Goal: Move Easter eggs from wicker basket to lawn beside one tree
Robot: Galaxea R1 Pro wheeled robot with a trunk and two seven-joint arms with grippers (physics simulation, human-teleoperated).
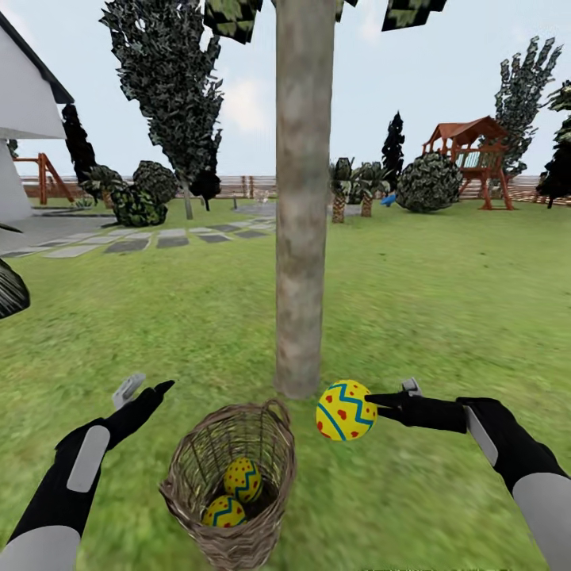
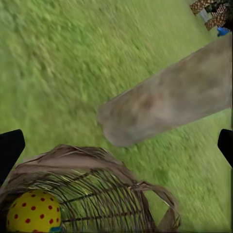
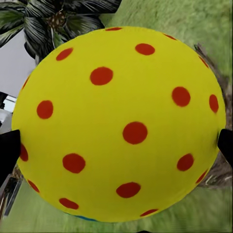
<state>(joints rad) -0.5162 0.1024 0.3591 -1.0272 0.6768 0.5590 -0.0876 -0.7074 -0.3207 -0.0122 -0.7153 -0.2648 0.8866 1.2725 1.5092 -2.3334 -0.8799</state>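
The wicker basket [image 1: 230, 484] stands on the lawn [image 1: 444, 317] just in front of the thick grey tree [image 1: 303, 198] trunk, with two yellow Easter eggs [image 1: 243, 480] [image 1: 224, 511] inside it. My right gripper [image 1: 373, 411] is shut on a third egg [image 1: 346, 410], held above the grass to the right of the basket, near the trunk's foot. That egg [image 3: 119, 124] fills the right wrist view. My left gripper [image 1: 147, 392] hangs open to the left of the basket. In the left wrist view, the basket rim [image 2: 97, 162], one egg [image 2: 33, 212] and the trunk [image 2: 170, 102] appear.
A grey stepping-stone path [image 1: 135, 242] runs at the far left toward a white house [image 1: 20, 119]. Shrubs [image 1: 428, 182], small palm-like plants [image 1: 353, 186], a wooden play structure [image 1: 472, 155] and a fence stand far back. Grass spreads wide on both sides of the trunk.
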